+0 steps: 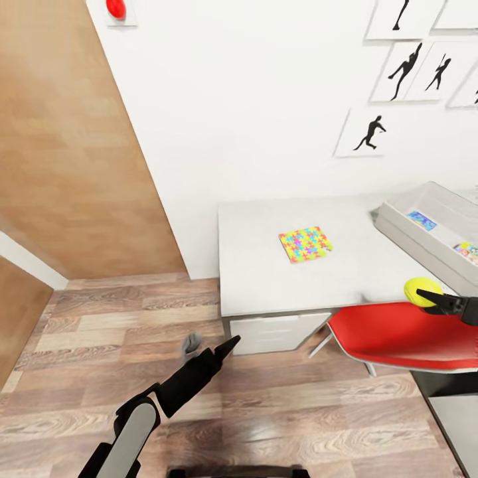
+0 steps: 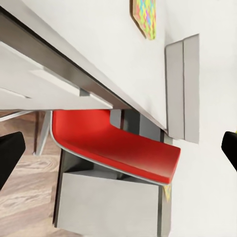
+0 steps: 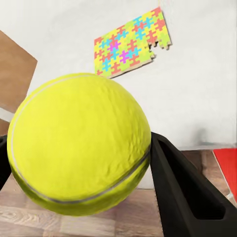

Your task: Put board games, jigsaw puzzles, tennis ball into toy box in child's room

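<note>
The right gripper (image 1: 439,302) pinches the tennis ball (image 1: 421,291) between its fingers, above the table's (image 1: 265,279) front edge, near the toy box (image 1: 405,229). A jigsaw puzzle (image 1: 305,243) lies flat mid-table, well apart. The left gripper (image 1: 211,348) hangs spread over the floor.

No lettering can be read anywhere — the cover in the toy box (image 1: 438,229) is only blurred colour.

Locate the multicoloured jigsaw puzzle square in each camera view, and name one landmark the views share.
Head view: multicoloured jigsaw puzzle square flat mid-desk.
Left wrist view: its corner at the top edge.
Right wrist view: above the yellow tennis ball.
Shared landmark: light grey desk top.
</note>
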Controlling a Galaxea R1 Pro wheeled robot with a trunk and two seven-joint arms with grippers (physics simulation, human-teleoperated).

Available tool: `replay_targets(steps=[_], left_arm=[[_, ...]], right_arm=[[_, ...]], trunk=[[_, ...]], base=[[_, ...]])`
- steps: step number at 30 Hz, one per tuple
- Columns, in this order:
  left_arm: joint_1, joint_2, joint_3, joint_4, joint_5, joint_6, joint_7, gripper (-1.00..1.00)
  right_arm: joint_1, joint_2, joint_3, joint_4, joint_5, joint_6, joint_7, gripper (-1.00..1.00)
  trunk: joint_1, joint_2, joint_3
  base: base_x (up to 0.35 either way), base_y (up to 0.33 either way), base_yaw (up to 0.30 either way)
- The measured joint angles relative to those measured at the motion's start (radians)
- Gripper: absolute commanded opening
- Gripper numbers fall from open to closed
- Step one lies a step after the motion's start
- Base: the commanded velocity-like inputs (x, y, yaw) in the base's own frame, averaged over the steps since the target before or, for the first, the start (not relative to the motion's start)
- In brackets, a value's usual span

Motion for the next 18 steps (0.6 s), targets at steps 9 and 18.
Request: replay_targets(steps=[9, 18], left_arm=[[0.000, -0.003, -0.002, 0.001, -0.001, 0.002, 0.005, 1.00], [0.000, -0.003, -0.012, 0.001, -0.001, -0.003, 0.006, 1.00]], right_arm=[[-0.001, -0.016, -0.084, 0.000, 0.000, 0.001, 0.000, -1.00], [-0.003, -0.034, -0.158, 0.000, 0.000, 0.002, 0.000, -1.00]], trunk=[[0.000, 0.000, 0.015], [0.000, 0.000, 0.029]], base=[[0.060, 0.000, -0.108], [0.022, 0.000, -0.109]])
